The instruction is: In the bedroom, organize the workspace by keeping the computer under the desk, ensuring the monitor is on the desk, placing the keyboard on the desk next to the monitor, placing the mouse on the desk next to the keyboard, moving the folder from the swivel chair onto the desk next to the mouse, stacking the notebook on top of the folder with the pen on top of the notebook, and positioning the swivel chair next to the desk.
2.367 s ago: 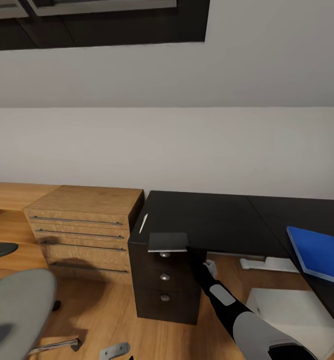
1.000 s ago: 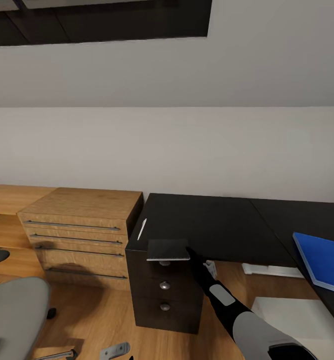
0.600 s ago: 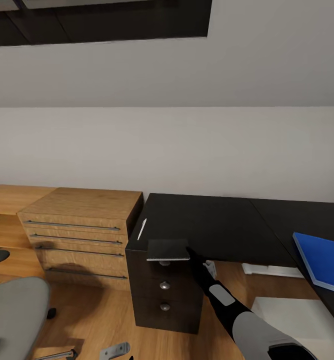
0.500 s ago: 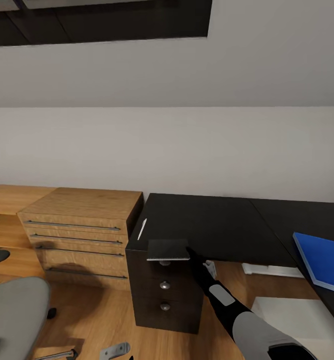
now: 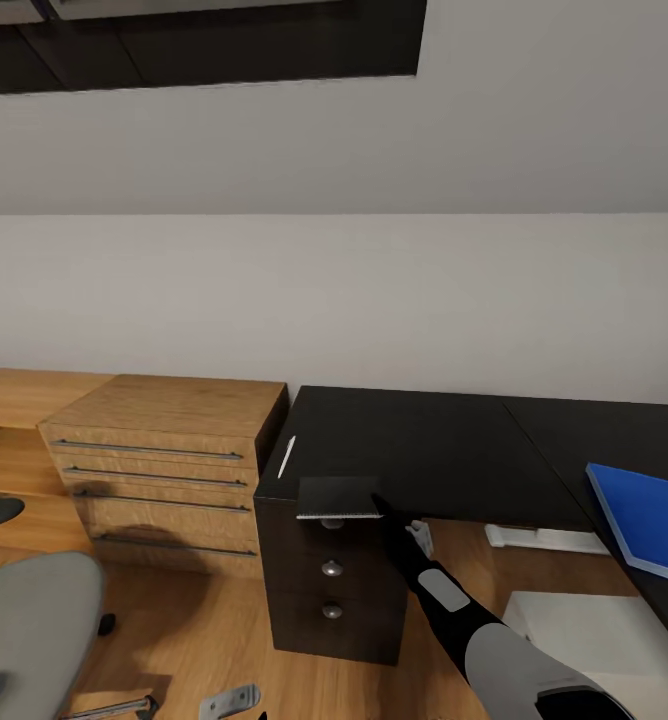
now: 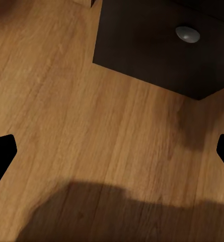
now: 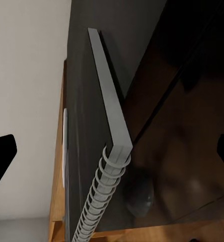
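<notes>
The dark grey spiral notebook (image 5: 337,497) lies on the front edge of the black cabinet desk (image 5: 331,570), overhanging its drawer knobs. My right gripper (image 5: 382,508) is at the notebook's right side, open; in the right wrist view the notebook (image 7: 109,116) stands edge-on between the wide-apart fingers of that gripper (image 7: 114,154). The pale pen (image 5: 286,456) lies near the cabinet top's left edge. A blue folder (image 5: 646,520) rests on the black desk (image 5: 594,440) at the right. The grey swivel chair (image 5: 29,630) is at lower left. My left gripper (image 6: 112,154) is open above the wood floor.
A light wooden drawer unit (image 5: 164,470) stands left of the black cabinet. A white desk foot (image 5: 534,538) and a pale boxy thing (image 5: 584,620) sit on the floor under the desk. The left wrist view has the cabinet's base and a knob (image 6: 187,34).
The head view has shifted slightly. The notebook, the pen and my right gripper keep their places relative to the cabinet.
</notes>
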